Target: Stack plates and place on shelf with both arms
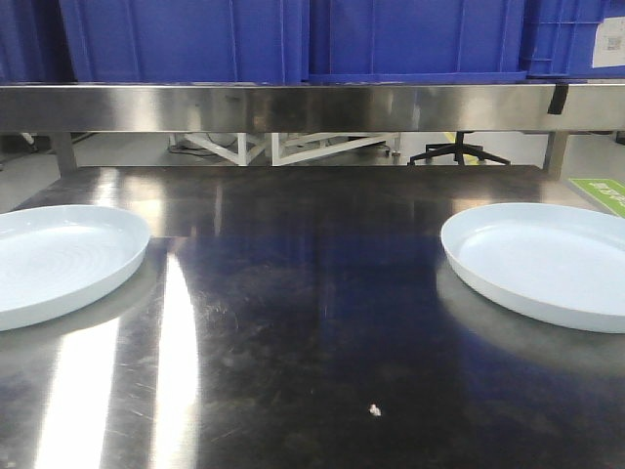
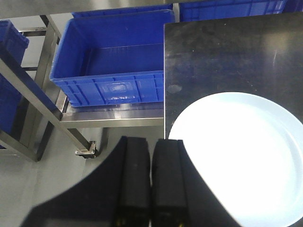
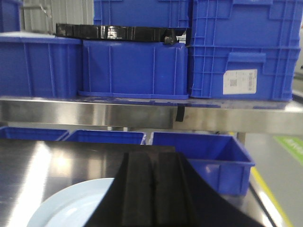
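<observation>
Left gripper: fingers pressed together, only a hairline seam between the pads, nothing pinched. It hangs at the left edge of the table. Its right finger overlaps the rim of the left plate in the wrist view, and contact cannot be told. The plate lies flat on the dark steel top, close to that edge. Past the edge, an open blue crate sits on a lower steel rack. Right gripper: likewise closed tight and empty, pointing toward the shelf. The right plate shows below and to its left, partly hidden behind the fingers; whether they touch cannot be told. Stacked blue crates stand on the shelf, and a glossy black strip lies across the top of one. Front view: neither arm is in frame. The two plates lie flat at opposite sides of the table, well apart and unstacked, each cut by the frame edge. A small white speck sits on the steel near the front. The shelf runs across above the table's far edge, carrying the crates.
</observation>
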`<move>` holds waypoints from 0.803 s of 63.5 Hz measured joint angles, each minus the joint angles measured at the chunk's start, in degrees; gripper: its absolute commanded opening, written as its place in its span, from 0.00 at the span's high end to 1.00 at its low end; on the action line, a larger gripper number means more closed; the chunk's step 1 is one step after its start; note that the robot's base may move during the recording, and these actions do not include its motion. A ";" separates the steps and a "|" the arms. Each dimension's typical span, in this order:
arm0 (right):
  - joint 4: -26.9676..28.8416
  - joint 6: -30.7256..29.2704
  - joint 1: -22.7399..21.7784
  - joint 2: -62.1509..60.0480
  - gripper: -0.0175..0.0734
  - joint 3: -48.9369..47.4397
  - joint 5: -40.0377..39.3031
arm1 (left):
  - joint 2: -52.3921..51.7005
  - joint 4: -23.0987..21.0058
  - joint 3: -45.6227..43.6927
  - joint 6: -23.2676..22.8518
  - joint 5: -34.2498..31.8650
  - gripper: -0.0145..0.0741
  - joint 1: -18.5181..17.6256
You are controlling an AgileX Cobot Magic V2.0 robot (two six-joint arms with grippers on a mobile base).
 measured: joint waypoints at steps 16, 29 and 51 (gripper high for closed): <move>3.71 8.83 0.00 9.14 0.76 -15.18 20.40 | 0.00 0.00 0.00 0.00 0.37 0.74 0.00; 4.31 9.24 0.00 29.81 0.76 -29.21 29.92 | 0.00 -1.20 0.00 0.00 0.60 0.74 0.00; 4.91 9.36 0.00 48.47 0.76 -37.58 32.19 | 0.00 -1.66 0.00 0.00 0.81 0.74 0.00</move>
